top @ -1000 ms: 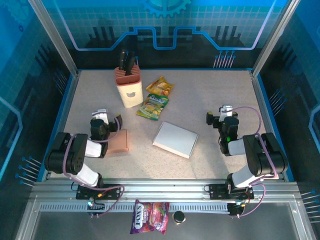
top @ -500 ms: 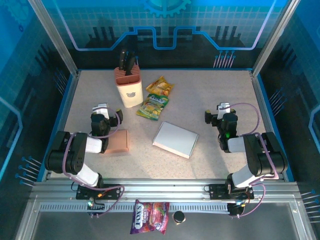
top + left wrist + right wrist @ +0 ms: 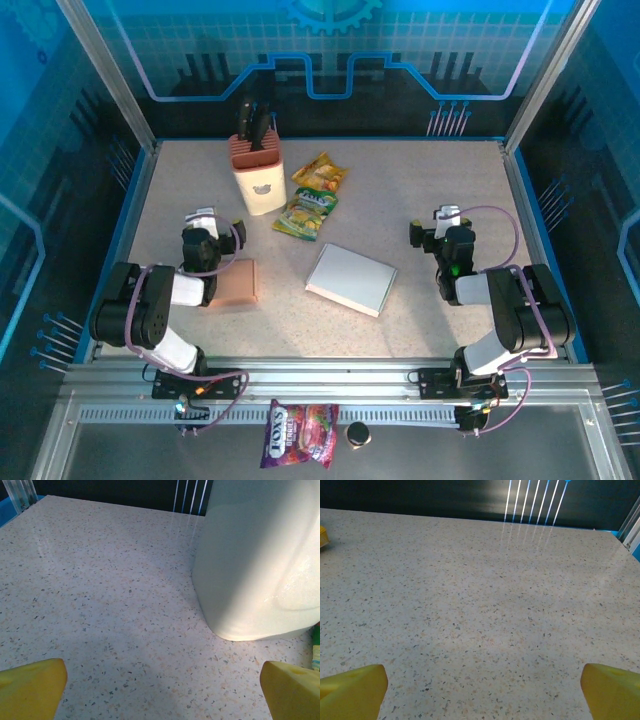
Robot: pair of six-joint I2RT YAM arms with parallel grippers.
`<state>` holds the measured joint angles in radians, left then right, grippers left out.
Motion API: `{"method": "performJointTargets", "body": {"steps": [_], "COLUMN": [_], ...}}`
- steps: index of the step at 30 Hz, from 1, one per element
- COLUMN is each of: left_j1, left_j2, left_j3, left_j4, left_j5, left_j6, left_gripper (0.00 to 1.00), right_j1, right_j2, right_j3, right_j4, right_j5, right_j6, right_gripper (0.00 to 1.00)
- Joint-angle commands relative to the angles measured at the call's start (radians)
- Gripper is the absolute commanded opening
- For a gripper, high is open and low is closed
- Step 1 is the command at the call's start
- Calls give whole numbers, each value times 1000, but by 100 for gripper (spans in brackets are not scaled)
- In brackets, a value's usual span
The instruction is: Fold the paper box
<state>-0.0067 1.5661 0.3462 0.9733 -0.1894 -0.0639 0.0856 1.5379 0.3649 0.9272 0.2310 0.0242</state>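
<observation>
At the left of the counter [image 3: 420, 180], the left arm [image 3: 165, 295] reaches forward low, with a flat pink block [image 3: 238, 282] just beside it. The left jaws stand spread wide. Their yellow fingertips [image 3: 31, 682] sit at the lower corners of the wrist view, with bare counter between them. A cream knife holder [image 3: 258, 178] stands ahead to their right. Right of the holder lie a yellow snack packet [image 3: 320, 172] and a green snack packet [image 3: 306, 212]. The paper box [image 3: 351, 279] lies flat, white and skewed near the middle, between the arms and apart from both. The right arm [image 3: 500, 300] reaches forward too. The right jaws are likewise spread, fingertips [image 3: 351, 685] wide apart over bare counter.
</observation>
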Motion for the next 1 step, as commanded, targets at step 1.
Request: {"method": "performJointTargets", "body": {"steps": [1], "left_j1": [-1], "left_j2": [-9], "left_j3": [10], "left_j4": [4], "left_j5": [-2], "left_j6": [24], "left_gripper": [99], "right_j1": [31], "right_j2": [9], "right_j3": [-18], "right_j4": [69], "right_j5": [56], "right_j6": [-25], "right_gripper": [100]}}
